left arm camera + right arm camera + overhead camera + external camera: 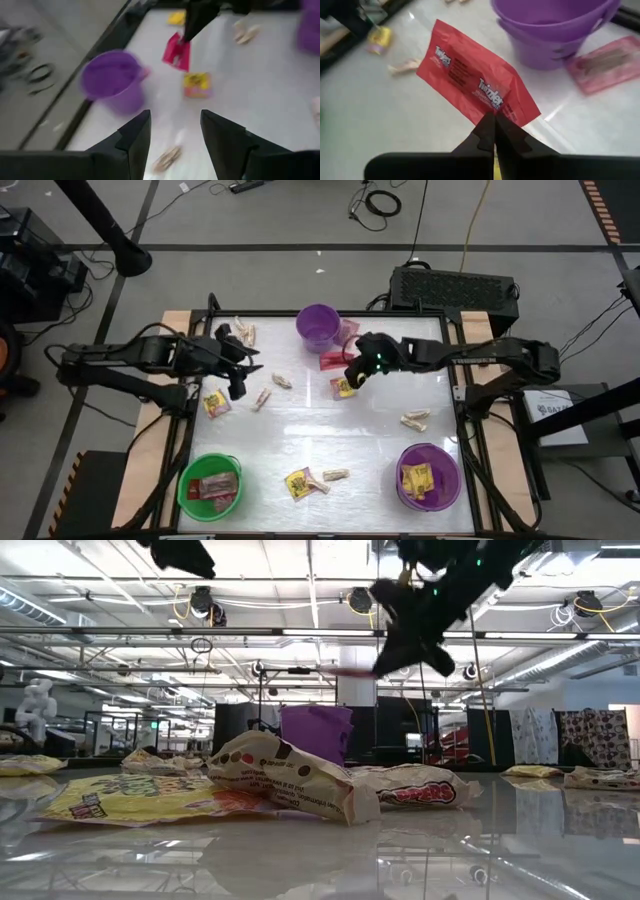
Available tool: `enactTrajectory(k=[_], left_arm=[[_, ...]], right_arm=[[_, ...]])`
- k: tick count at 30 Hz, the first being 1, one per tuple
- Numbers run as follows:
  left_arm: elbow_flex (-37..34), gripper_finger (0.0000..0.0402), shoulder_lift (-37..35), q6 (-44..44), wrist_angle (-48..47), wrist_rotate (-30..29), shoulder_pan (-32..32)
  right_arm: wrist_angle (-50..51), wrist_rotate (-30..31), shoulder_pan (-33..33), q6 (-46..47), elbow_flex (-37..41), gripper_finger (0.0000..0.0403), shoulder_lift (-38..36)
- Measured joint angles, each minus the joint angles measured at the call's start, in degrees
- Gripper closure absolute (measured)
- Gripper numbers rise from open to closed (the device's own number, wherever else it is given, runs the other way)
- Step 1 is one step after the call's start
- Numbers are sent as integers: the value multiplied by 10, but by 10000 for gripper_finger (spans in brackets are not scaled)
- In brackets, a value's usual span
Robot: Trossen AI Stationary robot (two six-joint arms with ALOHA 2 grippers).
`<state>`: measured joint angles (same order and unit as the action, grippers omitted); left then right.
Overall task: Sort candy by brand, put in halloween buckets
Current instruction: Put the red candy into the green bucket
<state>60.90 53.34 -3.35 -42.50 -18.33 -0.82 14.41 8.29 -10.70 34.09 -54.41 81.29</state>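
Right wrist view: a red packet [475, 92] is being pinched by one corner in the closed right gripper [491, 131], hanging above the table beside the far purple bucket [555, 30]. For a clean drop, it is best being carried high across to the green bucket [192, 470] at near left, already holding red packets. The left gripper [172, 132] is moving with its fingers apart, empty, at far left.

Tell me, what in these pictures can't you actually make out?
- Inside of the far purple bucket: from above too small to tell, in the low view its wall hides it, in the right wrist view the frame edge cuts it off.
- Printing on the yellow packet: blurred in the left wrist view.
- Where the right claw pinches the red packet: its shut fingers cover that edge.
- Left claw: in the low view, cut off at the top.
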Motion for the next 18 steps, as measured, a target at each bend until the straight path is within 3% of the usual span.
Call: enactTrajectory(k=[5, 10, 13, 18], left_arm=[[-102, 222, -19, -14, 136, 152, 38], [-168, 222, 19, -283, 235, 268, 84], [-194, 222, 41, -323, 304, 355, 93], [-202, 222, 67, -345, 392, 375, 97]], right_arm=[[-3, 78, 78, 76, -28, 403, 9], [2, 183, 147, 111, -74, 402, 29], [7, 225, 164, 118, -94, 402, 40], [10, 232, 169, 118, -104, 402, 49]])
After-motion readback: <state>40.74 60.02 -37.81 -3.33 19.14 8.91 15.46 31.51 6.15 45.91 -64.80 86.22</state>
